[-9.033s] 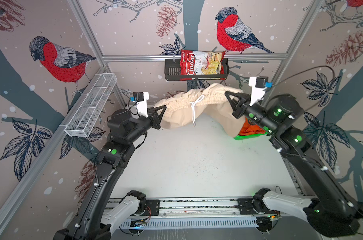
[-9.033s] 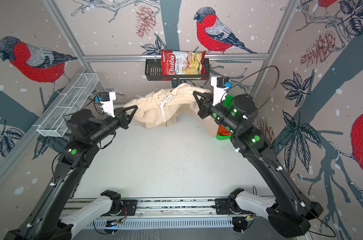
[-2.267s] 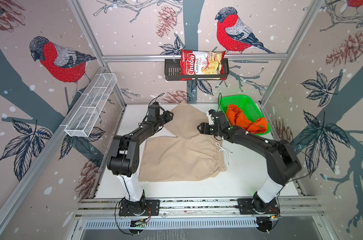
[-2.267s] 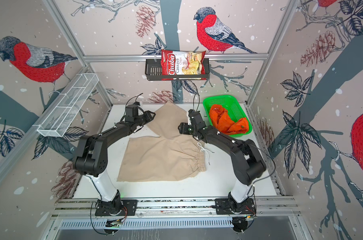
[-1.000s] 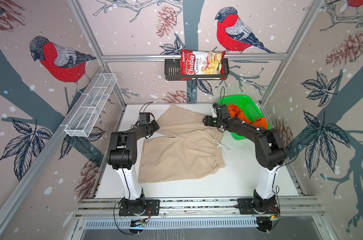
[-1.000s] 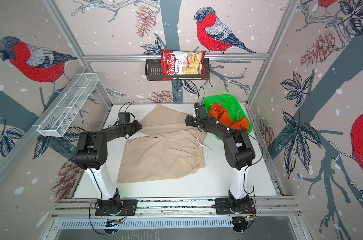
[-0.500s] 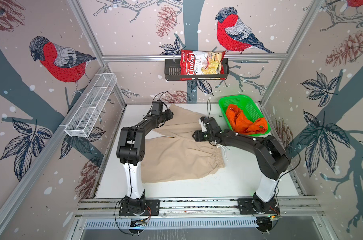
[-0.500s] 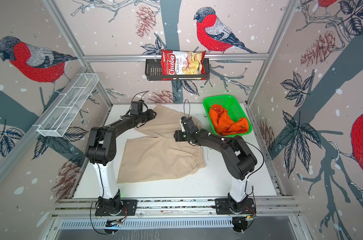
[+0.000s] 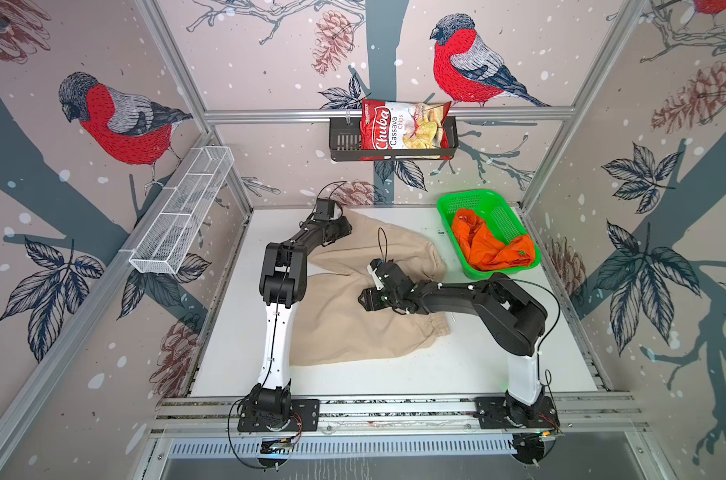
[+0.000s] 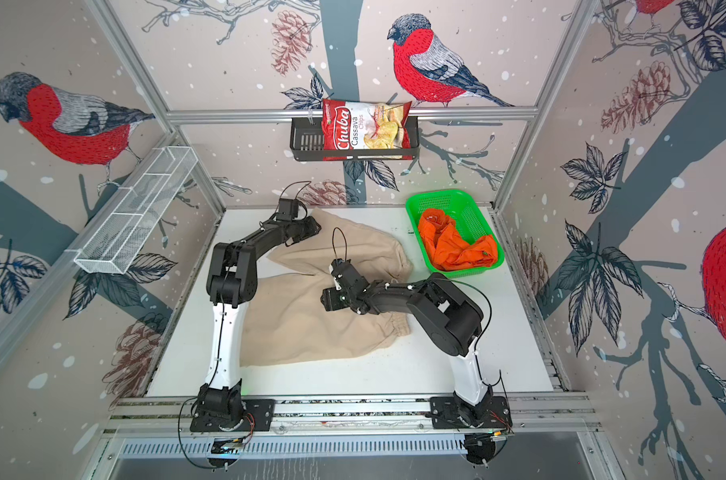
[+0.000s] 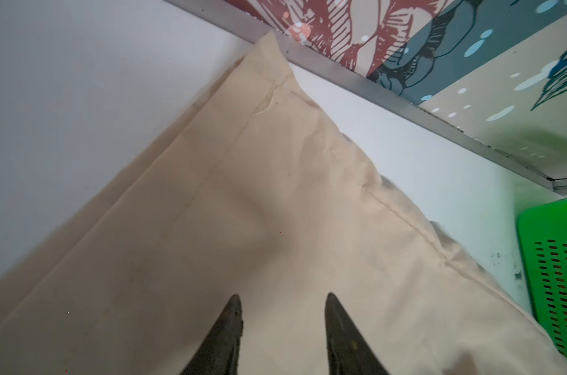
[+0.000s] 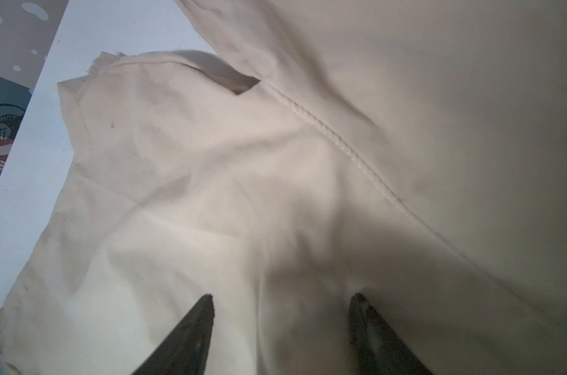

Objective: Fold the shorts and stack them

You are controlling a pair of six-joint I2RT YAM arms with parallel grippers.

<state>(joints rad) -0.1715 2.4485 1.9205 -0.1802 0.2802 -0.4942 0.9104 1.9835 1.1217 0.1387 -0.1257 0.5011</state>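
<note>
The beige shorts [image 9: 353, 328] [image 10: 303, 328] lie spread flat on the white table in both top views, waistband to the right and legs to the left and back. My left gripper [image 9: 344, 228] [image 10: 313, 228] hovers low over the far leg near the back wall. Its jaws [image 11: 283, 296] are open over the beige cloth [image 11: 243, 194], gripping nothing. My right gripper [image 9: 363, 299] [image 10: 324, 300] sits over the crotch seam. It is open [image 12: 282, 296] above the fabric [image 12: 210, 162]. The orange shorts [image 9: 486, 245] [image 10: 453, 245] lie crumpled in the basket.
The green mesh basket [image 9: 473, 199] [image 10: 440, 195] [image 11: 555, 259] stands at the back right of the table. A chips bag [image 9: 403, 129] rests in a black rack on the back wall. A white wire shelf [image 9: 182, 212] hangs on the left wall.
The left gripper came down from high above the table to the far leg at the back. The right gripper moved from beside the basket leftward to the middle of the beige shorts.
</note>
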